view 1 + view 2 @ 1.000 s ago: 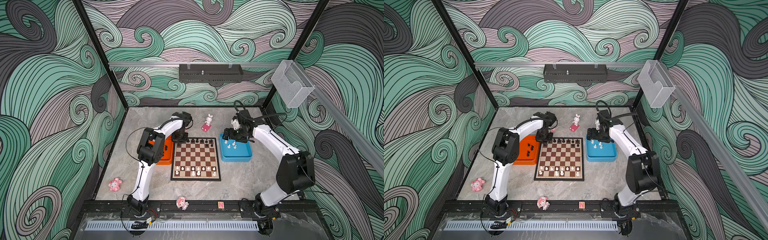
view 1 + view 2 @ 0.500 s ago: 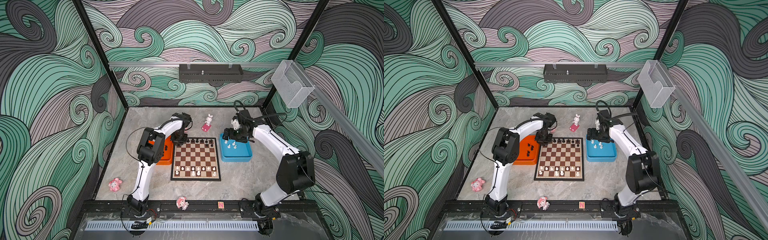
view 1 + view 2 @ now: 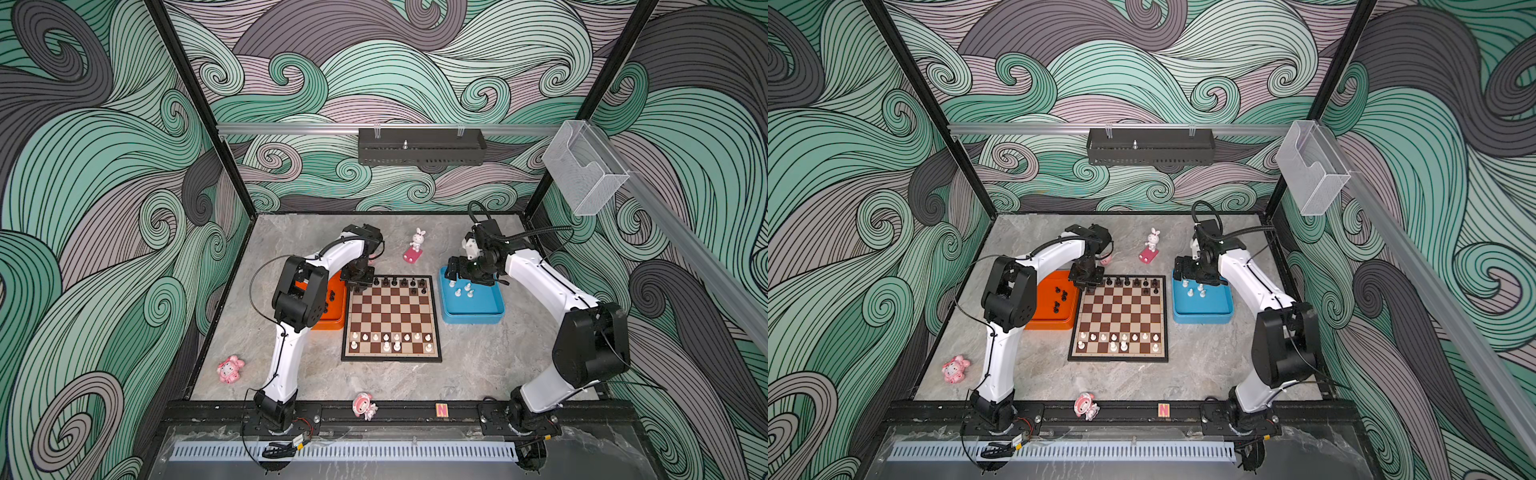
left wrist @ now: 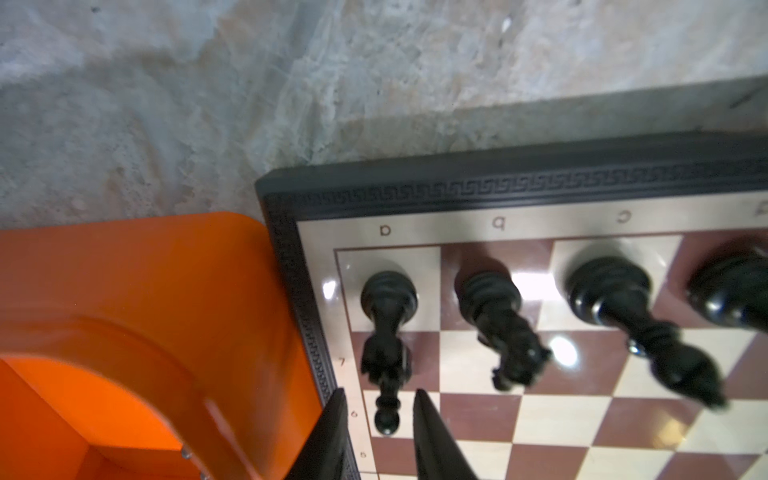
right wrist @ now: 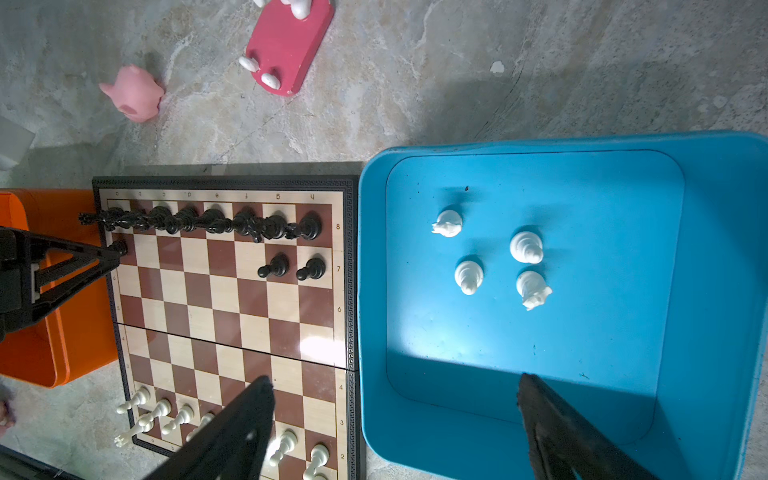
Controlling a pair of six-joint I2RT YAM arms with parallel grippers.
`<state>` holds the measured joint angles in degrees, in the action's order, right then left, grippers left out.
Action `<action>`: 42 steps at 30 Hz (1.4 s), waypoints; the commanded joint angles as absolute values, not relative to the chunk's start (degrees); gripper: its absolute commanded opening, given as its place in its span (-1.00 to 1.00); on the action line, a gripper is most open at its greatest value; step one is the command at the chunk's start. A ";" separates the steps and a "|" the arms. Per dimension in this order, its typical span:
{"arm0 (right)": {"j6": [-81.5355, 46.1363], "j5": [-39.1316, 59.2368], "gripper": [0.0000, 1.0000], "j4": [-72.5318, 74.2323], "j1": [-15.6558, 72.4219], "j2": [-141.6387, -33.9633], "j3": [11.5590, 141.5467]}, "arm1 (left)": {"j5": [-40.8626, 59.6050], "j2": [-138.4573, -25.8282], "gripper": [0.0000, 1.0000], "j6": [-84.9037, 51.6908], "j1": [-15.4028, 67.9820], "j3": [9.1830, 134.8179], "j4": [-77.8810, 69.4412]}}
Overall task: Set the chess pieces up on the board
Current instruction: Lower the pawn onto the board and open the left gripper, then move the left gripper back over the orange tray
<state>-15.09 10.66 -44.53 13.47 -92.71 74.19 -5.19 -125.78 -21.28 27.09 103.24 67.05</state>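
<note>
Left pincer (image 4: 379, 399) narrow, tiny gap each side of black pawn (image 4: 386, 420), not squeezing it. Pawn stands on second row by far left corner of board (image 4: 498, 222), next to orange tray (image 4: 166, 270). Best: lift straight up, no sideways wiggle, or fingers may knock pawn or black rook (image 4: 388, 299) behind. Right pincer (image 5: 395, 378) wide, empty, over blue tray (image 5: 706, 291); four white pieces (image 5: 468, 276) inside.

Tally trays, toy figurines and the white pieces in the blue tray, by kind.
trays: 2, orange tray and blue tray
pink figurines: 3
rabbit figure: 1
white chess pieces in the blue tray: 4
total: 10
</note>
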 commanded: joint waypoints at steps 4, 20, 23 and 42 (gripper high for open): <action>-14.59 11.03 0.84 -44.67 13.15 -91.68 73.35 | -3.36 -123.39 -0.37 -21.61 27.03 104.15 68.88; -15.68 12.86 0.82 -45.30 13.58 -91.72 75.32 | -2.81 -105.97 0.80 -22.79 20.30 102.41 72.80; -16.34 13.36 0.78 -44.56 15.03 -91.84 74.69 | -1.45 -102.79 0.94 -22.55 14.36 96.80 71.24; -15.97 12.92 0.76 -43.73 16.96 -92.74 74.00 | -0.64 -113.45 0.43 -20.83 7.24 89.14 61.56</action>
<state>-16.34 12.91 -43.53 16.86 -92.68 74.13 -0.80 -112.09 -20.80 7.01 87.72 62.63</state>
